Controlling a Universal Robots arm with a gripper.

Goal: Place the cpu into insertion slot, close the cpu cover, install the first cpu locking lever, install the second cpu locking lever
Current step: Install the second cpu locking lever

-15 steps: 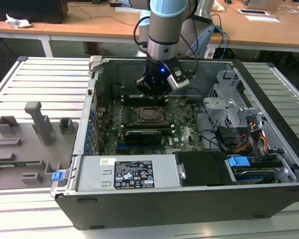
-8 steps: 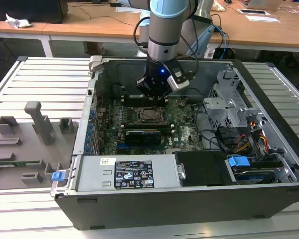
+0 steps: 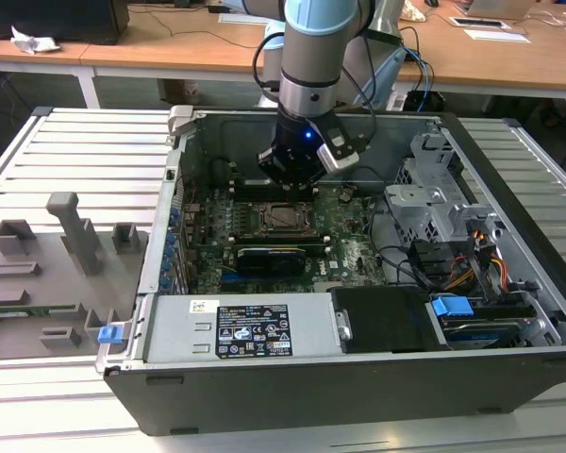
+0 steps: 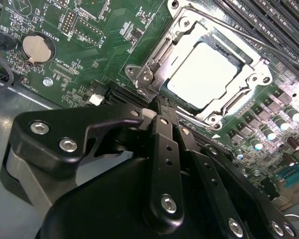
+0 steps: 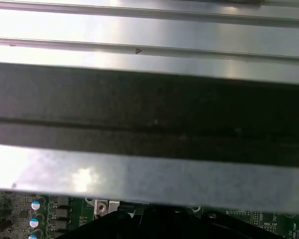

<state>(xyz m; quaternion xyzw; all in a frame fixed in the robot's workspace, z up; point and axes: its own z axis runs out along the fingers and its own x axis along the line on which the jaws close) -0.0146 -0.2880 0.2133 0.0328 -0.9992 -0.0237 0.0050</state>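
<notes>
The cpu (image 4: 202, 74) lies flat in the insertion slot (image 4: 139, 74), its pale metal face showing through the window of the cpu cover (image 4: 162, 50). The cover is folded down over it. A thin metal lever rod (image 4: 249, 36) runs along one side of the socket. My gripper (image 4: 158, 105) is shut with nothing between its fingers, and its tip is right at the socket's corner. In the exterior view the gripper (image 3: 295, 175) hangs inside the open computer case, just behind the socket (image 3: 285, 217) on the green motherboard (image 3: 344, 241).
A drive cage (image 3: 434, 189) and loose cables (image 3: 472, 269) fill the case at the exterior view's right. The power supply (image 3: 250, 330) sits at the front. A grey fixture tray (image 3: 47, 274) lies outside. Memory slots (image 4: 271, 20) and a coin battery (image 4: 35, 49) flank the socket. The case wall (image 5: 149, 104) is close.
</notes>
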